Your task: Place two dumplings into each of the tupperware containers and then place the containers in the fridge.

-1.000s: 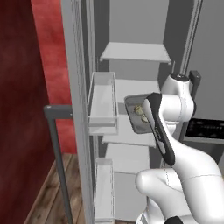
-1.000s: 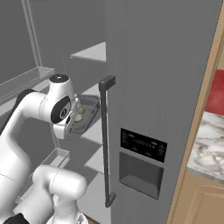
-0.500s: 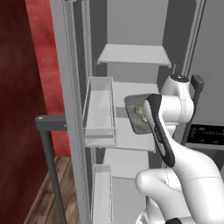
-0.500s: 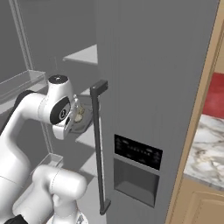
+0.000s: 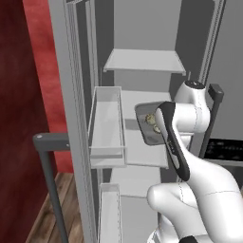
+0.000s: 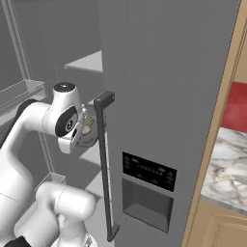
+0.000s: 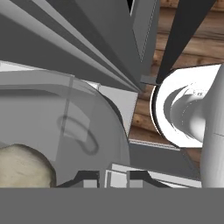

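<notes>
Open fridge (image 5: 142, 61) fills frame centre; tool (image 7: 114, 178) clamped on dark container (image 5: 144, 124), held level so dumplings (image 5: 152, 121) stay inside, above middle shelf (image 5: 142, 152)

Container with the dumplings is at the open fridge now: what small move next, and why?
Probably ease the dark container further in over the middle shelf and lower it before opening the jaws. In the left base view it hangs at the shelf's front, dumplings inside, with the gripper shut on its rim.
</notes>
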Motion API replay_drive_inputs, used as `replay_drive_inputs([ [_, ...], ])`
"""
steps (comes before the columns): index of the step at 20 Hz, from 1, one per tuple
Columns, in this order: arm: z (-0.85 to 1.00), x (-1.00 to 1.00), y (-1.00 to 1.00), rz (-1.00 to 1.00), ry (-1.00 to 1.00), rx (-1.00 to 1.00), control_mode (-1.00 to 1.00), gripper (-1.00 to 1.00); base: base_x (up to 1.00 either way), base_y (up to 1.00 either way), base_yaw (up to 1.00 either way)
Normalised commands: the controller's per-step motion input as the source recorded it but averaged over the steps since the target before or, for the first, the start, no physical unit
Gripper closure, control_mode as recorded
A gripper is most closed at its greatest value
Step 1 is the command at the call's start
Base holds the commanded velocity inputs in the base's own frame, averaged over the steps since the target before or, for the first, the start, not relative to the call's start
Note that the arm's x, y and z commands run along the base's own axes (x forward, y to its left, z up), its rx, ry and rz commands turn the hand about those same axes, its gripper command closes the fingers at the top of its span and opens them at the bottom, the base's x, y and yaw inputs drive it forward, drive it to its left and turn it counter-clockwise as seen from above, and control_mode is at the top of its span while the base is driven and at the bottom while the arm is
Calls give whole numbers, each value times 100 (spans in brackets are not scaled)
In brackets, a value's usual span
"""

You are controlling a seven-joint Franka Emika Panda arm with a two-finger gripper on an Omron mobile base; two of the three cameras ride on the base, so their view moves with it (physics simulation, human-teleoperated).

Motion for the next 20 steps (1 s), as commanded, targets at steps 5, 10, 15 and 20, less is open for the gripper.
replay_drive_inputs([
  [5, 0, 0, 0, 0, 0, 0, 100, 100, 6, 8, -2],
  [10, 0, 0, 0, 0, 0, 0, 100, 100, 17, 0, 0],
  [15, 0, 0, 0, 0, 0, 0, 100, 100, 49, 6, 0],
  [20, 0, 0, 0, 0, 0, 0, 100, 100, 67, 3, 0],
])
